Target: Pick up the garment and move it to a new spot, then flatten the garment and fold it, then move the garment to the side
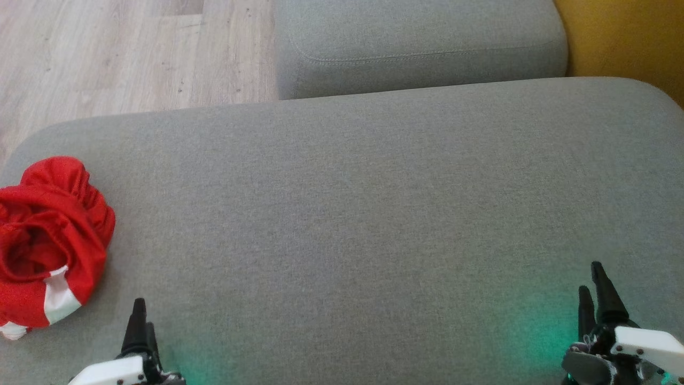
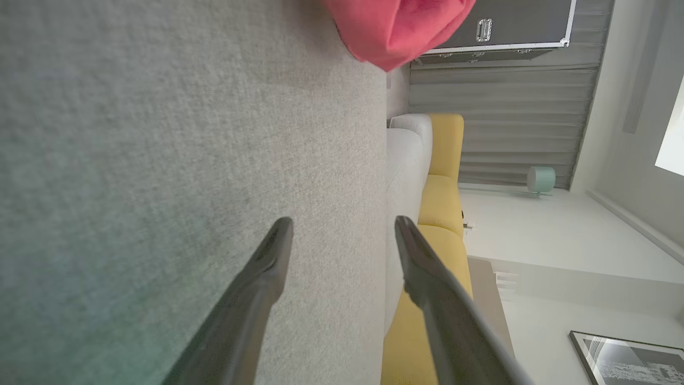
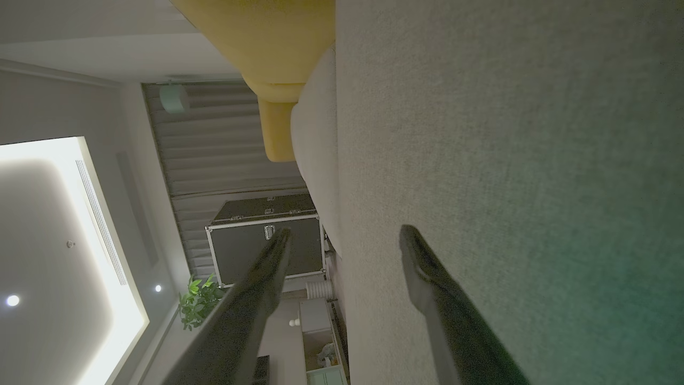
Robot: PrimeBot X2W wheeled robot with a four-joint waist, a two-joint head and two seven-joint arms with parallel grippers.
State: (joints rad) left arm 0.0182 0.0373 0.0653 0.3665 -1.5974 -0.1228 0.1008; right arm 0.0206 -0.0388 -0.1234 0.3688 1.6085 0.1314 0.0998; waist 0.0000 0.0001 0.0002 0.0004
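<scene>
Left arm pose: the left gripper [image 1: 143, 321] is held low over the near edge of the large grey cushion [image 1: 374, 203], at the lower left of the head view. It is turned on its side and pointed away from the robot.
Left fingers: the fingers [image 2: 256, 289] are spread wide apart, and nothing is held between them.
Right arm pose: the right gripper [image 1: 590, 280] is held low over the near right part of the same cushion. It is likewise turned on its side and pointed forward.
Right fingers: these fingers [image 3: 433, 289] are also parted wide, with only bare upholstery and the room seen between them.
Contact with the cushion: it cannot be told whether either gripper is touching the fabric.
Garment: the red garment [image 1: 53, 235], marked with a white band, is crumpled in a heap at the left end of the large cushion. It is partly cut off by the edge of the head view. It lies ahead and to the left of the left gripper, clear of its fingers.
Counts: one garment, two grippers and two fingers on each are seen.
Seating: two grey cushions are counted, the smaller cushion [image 1: 417, 48] being set beyond the large one, with a yellow seat [image 1: 625, 37] beside it.
Surroundings: a wooden floor [image 1: 107, 53] and one dark metal-edged case [image 3: 267, 246] are seen.
</scene>
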